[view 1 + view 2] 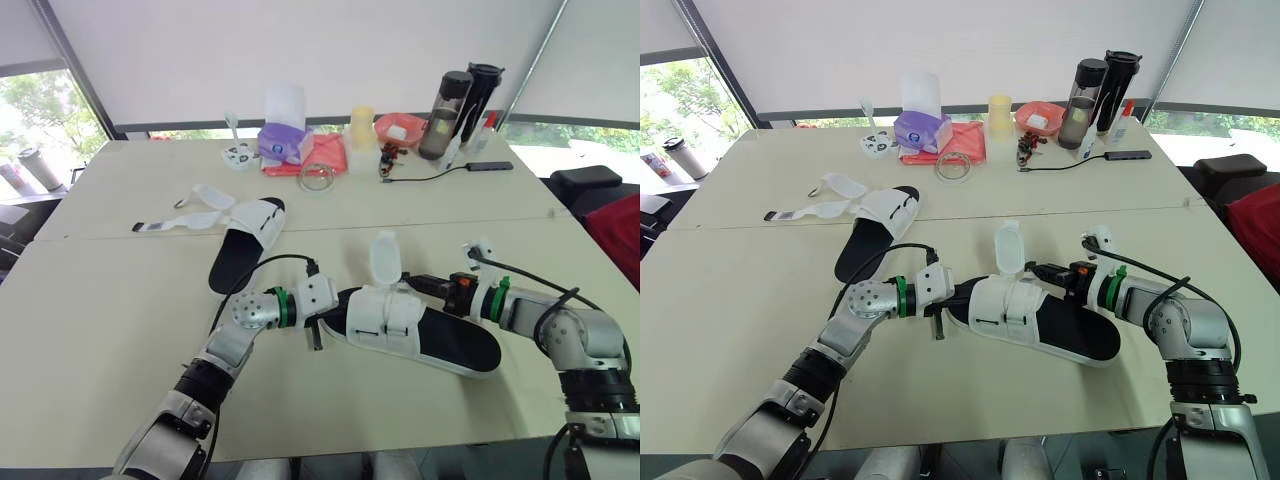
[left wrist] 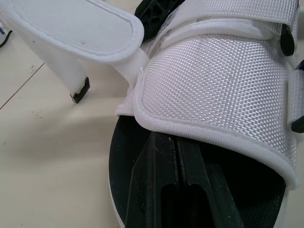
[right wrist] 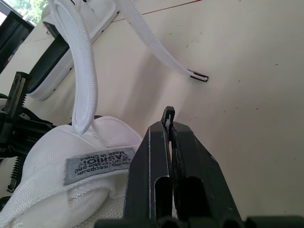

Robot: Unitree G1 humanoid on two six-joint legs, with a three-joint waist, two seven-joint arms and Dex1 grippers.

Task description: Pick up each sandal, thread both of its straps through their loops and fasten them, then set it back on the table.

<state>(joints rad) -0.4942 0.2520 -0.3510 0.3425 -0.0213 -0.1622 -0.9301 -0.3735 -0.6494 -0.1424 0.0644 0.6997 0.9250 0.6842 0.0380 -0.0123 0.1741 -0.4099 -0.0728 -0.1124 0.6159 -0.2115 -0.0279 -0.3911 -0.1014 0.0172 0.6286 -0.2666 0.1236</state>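
Note:
The near sandal (image 1: 440,335), black sole with white straps, lies on the table between my two grippers. One of its straps (image 1: 385,258) stands upright and unfastened. My left gripper (image 1: 335,318) is shut, and its fingers (image 2: 161,171) are tucked into the toe opening, on the footbed under the white front strap (image 2: 213,80). My right gripper (image 3: 167,114) is shut and is at the sandal's far side beside the upper (image 3: 90,166). A second sandal (image 1: 245,250) lies farther back to the left, its two straps (image 1: 190,222) spread open on the table.
Along the table's far edge stand a purple tissue box (image 1: 283,140), a yellow cup (image 1: 361,130), a red bowl (image 1: 400,128), two dark bottles (image 1: 445,115) and a cabled hub (image 1: 490,166). A clear ring (image 1: 316,177) lies nearer.

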